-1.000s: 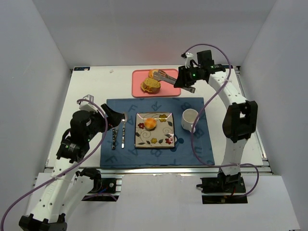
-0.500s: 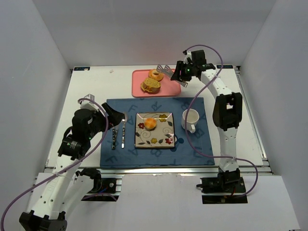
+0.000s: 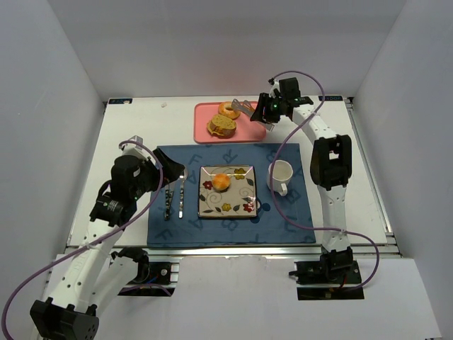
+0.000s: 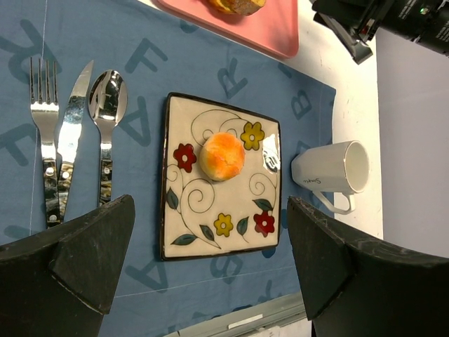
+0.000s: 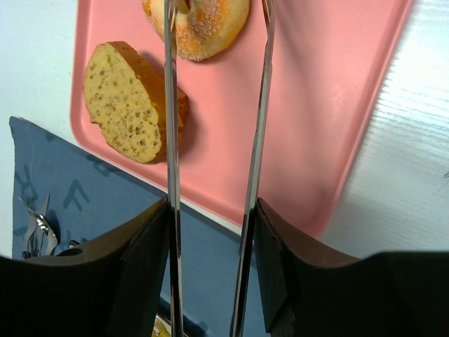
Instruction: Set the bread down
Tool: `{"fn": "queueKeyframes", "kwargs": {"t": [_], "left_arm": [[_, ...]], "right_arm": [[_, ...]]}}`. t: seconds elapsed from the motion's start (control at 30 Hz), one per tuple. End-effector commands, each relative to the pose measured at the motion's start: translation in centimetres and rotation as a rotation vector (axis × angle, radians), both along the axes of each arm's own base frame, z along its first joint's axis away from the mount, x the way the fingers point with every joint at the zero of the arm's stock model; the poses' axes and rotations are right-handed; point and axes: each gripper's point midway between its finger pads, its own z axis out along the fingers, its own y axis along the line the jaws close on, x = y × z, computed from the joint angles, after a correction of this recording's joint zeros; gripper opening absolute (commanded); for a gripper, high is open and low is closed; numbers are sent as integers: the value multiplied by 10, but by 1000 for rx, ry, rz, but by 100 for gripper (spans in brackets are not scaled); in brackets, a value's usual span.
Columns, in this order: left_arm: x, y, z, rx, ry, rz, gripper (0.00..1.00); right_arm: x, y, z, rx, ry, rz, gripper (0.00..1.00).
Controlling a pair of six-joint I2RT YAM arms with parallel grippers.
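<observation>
A tabletop set for one: the right gripper (image 5: 216,63) hangs over the pink tray (image 5: 330,105) at the back of the table, the two long thin arms of the metal tongs it holds standing apart with part of a doughnut and bare tray between them. The tongs hold nothing.

The bread slice (image 5: 130,105) is still on the tray, near its left end, just beside a sugared doughnut (image 5: 203,21). From the wrist view one arm of the tongs crosses the slice's crust edge, though whether it touches the slice cannot be told.

The slice shows its speckled cut face upward. Its long axis runs roughly along the tray's long side, a little skewed, and one rounded end points toward the tray's left edge. It appears to lean on its crust rather than lie fully flat, but the angle is hard to judge.

In front, the flowered plate (image 4: 184,235) on the blue placemat (image 4: 140,42) already carries an orange bun (image 4: 222,156). A fork (image 4: 43,119), a knife (image 4: 70,133) and a spoon (image 4: 106,105) lie to its left, and a white mug (image 4: 330,168) stands to its right.

The left gripper (image 4: 210,202) hovers over the placemat with its jaws wide apart, holding nothing.

By the look of it the job has barely begun. If the slice is the bread meant, it has yet to be gripped, lifted and carried to its place.
</observation>
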Motion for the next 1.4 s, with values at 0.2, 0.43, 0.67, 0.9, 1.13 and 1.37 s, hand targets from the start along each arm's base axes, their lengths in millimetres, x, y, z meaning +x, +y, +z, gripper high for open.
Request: {"fn": "queueKeyframes", "kwargs": {"t": [0.2,0.43,0.67,0.9,1.13,1.37], "left_arm": [[5,-2,7,-10,-32,-8,98],[4,-3,3,-10,-29,-9,98],[4,-2,5,-7,-31,-7,98],[5,-2,7,-9,-37,-6,98],[5,-3,9,-12,-43,-10,98],[5,-3,12,-13,-47,-10,98]], "right_arm": [[0,2,-4,-21,-9,1,52],[-9,13,-8,-16,8,34,50],[-10,15,-8,-7,10,31,32],[-3,9,16,47,-21,10,11],[8,-5,55,97,-88,-22,6],[18,-35,95,128,-169,-49,2]]}}
